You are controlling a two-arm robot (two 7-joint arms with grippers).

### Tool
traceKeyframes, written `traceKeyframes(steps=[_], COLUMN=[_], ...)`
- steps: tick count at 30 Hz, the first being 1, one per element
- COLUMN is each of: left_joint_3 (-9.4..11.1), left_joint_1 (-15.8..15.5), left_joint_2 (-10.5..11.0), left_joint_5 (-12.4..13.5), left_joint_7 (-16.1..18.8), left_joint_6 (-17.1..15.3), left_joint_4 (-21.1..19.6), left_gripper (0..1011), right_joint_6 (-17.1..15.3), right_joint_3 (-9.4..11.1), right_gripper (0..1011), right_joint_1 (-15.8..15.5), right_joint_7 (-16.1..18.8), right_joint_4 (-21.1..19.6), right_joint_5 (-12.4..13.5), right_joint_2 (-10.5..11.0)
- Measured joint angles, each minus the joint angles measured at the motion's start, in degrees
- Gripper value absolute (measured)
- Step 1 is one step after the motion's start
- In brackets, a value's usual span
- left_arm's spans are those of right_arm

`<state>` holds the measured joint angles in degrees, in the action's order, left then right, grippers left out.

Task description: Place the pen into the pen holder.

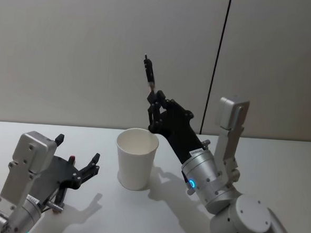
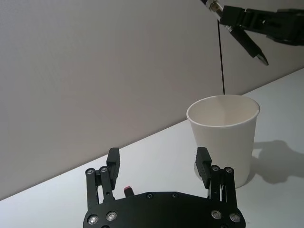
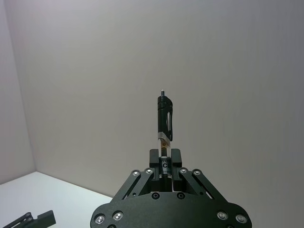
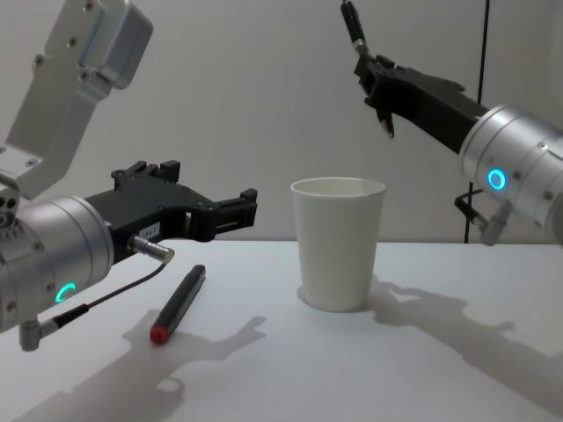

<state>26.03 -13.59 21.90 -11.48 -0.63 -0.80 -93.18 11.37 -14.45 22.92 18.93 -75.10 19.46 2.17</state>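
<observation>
A white table (image 4: 440, 369) stands before a plain grey wall (image 1: 70, 48). A thin dark seam (image 1: 218, 62) runs straight down the wall. On the table lies a black marker (image 4: 179, 301), its red end nearer to the table's front.

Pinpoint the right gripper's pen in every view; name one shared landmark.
Head view: pen upper centre, above the cup.
Left wrist view: pen high beyond the cup.
Right wrist view: pen jutting from the right gripper.
Chest view: pen top, right of centre.
Landmark: the right gripper, shut on it.
</observation>
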Motion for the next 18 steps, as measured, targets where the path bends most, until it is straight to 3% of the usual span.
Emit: traceKeyframes(steps=[18], left_joint_3=[0.00], left_joint_1=[0.00], left_joint_2=[0.00], left_joint_5=[0.00], left_joint_7=[0.00], left_joint_6=[0.00], left_joint_4=[0.00], left_gripper=[1004], right_joint_6=[2.21], right_joint_3=[-1.88], right_gripper=[142], right_joint_1=[2.26], right_joint_7=[0.56], right_joint_4=[6.23], right_joint_5=[0.31], right_joint_2=[-1.06])
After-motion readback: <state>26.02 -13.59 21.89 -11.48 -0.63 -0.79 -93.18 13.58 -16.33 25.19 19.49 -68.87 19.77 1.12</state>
